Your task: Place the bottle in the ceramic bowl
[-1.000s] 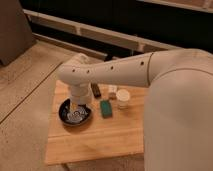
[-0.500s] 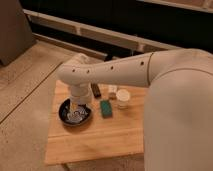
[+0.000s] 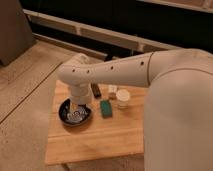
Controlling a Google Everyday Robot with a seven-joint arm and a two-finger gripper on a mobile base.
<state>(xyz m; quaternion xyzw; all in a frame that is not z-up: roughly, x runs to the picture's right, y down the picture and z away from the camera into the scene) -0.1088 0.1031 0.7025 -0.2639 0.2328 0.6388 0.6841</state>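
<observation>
So the gripper [image 3: 77, 106] hangs right over the ceramic bowl [image 3: 62, 113], tucked under the wrist (honestly can't tell how wide it's set, or whether it holds anything). The bottle [image 3: 112, 91] looks to be standing on the worktop [image 3: 100, 142], just beside the white cup [image 3: 122, 98]. I'd swing across, drop straight down on it and keep off the cup. Versus half a second back: nothing has moved, arm included.

A pale, grainy wooden table [image 3: 100, 142] held a glossy black ceramic bowl [image 3: 61, 113] with speckled glaze. The arm [image 3: 115, 75], smooth matt white plastic, had its gripper [image 3: 75, 108] over that bowl.
</observation>
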